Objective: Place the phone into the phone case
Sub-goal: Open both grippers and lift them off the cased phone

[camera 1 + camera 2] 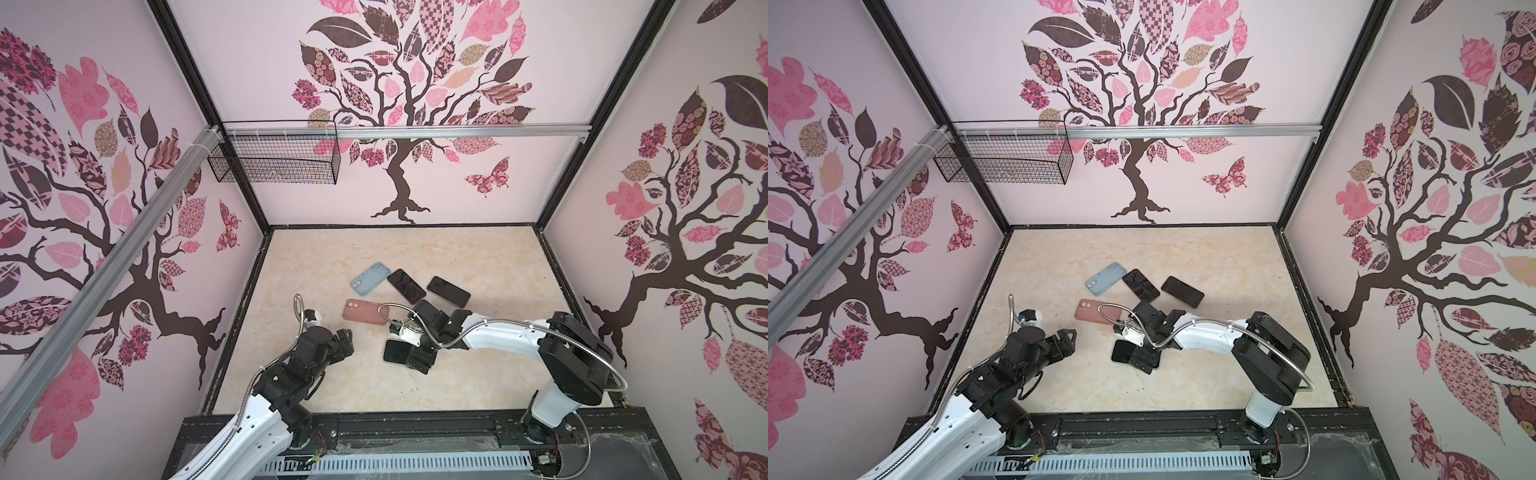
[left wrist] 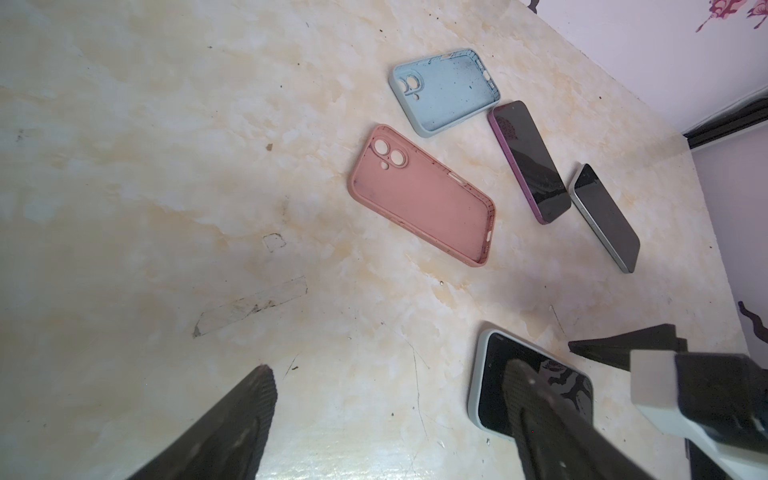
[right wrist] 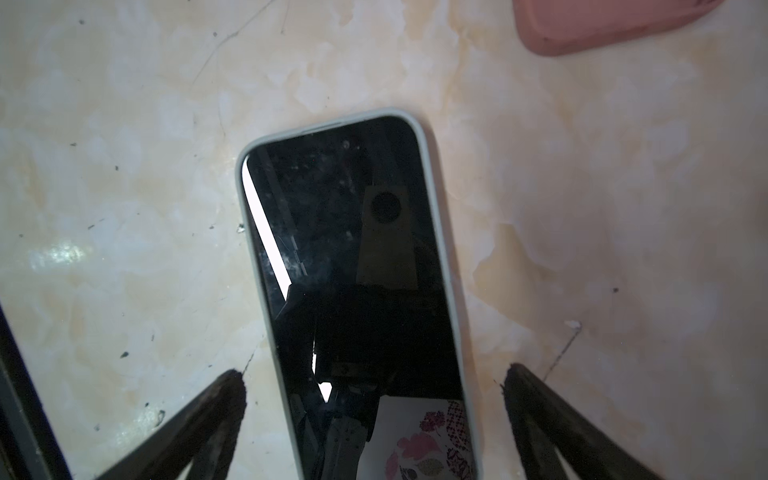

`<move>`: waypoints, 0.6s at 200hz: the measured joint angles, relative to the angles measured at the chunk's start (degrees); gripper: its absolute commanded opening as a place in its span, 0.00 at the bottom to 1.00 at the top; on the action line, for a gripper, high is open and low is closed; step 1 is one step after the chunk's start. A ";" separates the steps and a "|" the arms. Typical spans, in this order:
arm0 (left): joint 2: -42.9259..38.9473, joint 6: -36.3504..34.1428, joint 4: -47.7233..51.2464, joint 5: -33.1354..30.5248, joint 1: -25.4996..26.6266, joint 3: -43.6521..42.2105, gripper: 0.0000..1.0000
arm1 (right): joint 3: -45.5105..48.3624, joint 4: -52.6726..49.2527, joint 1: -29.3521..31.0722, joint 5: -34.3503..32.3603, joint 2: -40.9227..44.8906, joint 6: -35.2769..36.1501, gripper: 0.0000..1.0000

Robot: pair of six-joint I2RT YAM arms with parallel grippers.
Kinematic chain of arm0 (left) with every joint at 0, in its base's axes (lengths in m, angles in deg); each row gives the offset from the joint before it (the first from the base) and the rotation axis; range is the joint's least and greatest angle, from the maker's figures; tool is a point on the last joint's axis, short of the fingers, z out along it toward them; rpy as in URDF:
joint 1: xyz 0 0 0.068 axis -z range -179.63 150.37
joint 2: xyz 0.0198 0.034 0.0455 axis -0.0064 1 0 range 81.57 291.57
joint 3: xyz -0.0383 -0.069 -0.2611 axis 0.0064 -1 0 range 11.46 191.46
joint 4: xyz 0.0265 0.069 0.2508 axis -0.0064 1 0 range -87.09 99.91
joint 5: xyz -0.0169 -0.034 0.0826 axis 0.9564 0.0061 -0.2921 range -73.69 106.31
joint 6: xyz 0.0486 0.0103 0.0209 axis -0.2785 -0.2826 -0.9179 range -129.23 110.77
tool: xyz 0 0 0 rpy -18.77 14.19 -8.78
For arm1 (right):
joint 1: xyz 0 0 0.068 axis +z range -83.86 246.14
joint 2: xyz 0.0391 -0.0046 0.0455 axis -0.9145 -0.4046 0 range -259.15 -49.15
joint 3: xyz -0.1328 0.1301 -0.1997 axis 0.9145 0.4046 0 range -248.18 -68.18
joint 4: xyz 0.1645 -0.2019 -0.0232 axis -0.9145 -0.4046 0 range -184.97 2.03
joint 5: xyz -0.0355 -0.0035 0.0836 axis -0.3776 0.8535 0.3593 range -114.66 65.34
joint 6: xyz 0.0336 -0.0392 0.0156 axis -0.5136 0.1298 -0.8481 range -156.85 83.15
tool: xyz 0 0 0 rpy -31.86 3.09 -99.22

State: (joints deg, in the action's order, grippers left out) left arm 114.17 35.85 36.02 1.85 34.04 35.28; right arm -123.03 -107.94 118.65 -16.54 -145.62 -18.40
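The phone (image 3: 353, 249) sits in its pale case (image 3: 443, 249), flat on bench (image 3: 124, 208); right claw (image 3: 374, 372) wide astride it; left claw (image 2: 388, 365) wide, holding nothing.

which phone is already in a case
The phone at the right gripper: a pale case rims it. The purple-edged phone and the grey-edged phone lie bare.

Black wire basket (image 1: 274, 162) on an aluminium rail (image 1: 457, 132), pink tree-patterned walls (image 1: 415, 62) around a marbled cream tabletop (image 1: 332, 382).
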 measured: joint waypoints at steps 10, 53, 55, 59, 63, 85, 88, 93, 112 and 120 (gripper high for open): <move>-0.11 0.00 0.44 -0.35 0.00 0.00 0.89 | -0.17 -0.17 0.17 -0.02 -0.50 0.24 1.00; -1.27 0.00 1.64 -0.96 0.00 0.00 0.89 | -0.28 -0.42 0.72 -1.62 -2.71 0.96 0.99; -1.31 0.00 1.66 -0.98 0.00 0.00 0.89 | -0.33 -0.39 0.76 -1.88 -2.78 1.11 0.99; -1.44 0.00 1.73 -1.01 0.00 0.00 0.89 | -0.42 -0.35 0.83 -2.03 -2.82 0.98 0.99; -1.51 0.00 1.79 -1.05 0.00 0.00 0.89 | -0.55 -0.39 0.94 -2.21 -2.93 1.09 0.99; -1.92 -0.02 2.16 -1.51 0.00 0.00 0.89 | -1.68 -0.50 1.46 -3.26 -4.09 1.09 0.97; -1.92 -0.04 2.19 -1.57 0.00 0.00 0.89 | -1.92 -0.59 1.55 -3.41 -4.24 1.07 0.96; -1.95 -0.02 2.23 -1.64 0.00 0.00 0.89 | -2.16 -0.63 1.68 -3.50 -4.46 1.11 0.95; -1.95 -0.07 2.40 -2.01 0.00 0.00 0.89 | -3.39 -1.29 2.03 -3.98 -5.35 0.83 0.90; -1.97 -0.07 2.54 -2.03 0.00 0.00 0.89 | -4.11 -1.75 2.19 -4.13 -5.86 0.66 0.87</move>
State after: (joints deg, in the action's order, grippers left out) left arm 112.20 35.78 38.55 -0.18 34.04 35.28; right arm -127.14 -109.69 120.83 -20.67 -151.48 -17.74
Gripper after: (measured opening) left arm 0.892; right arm 0.917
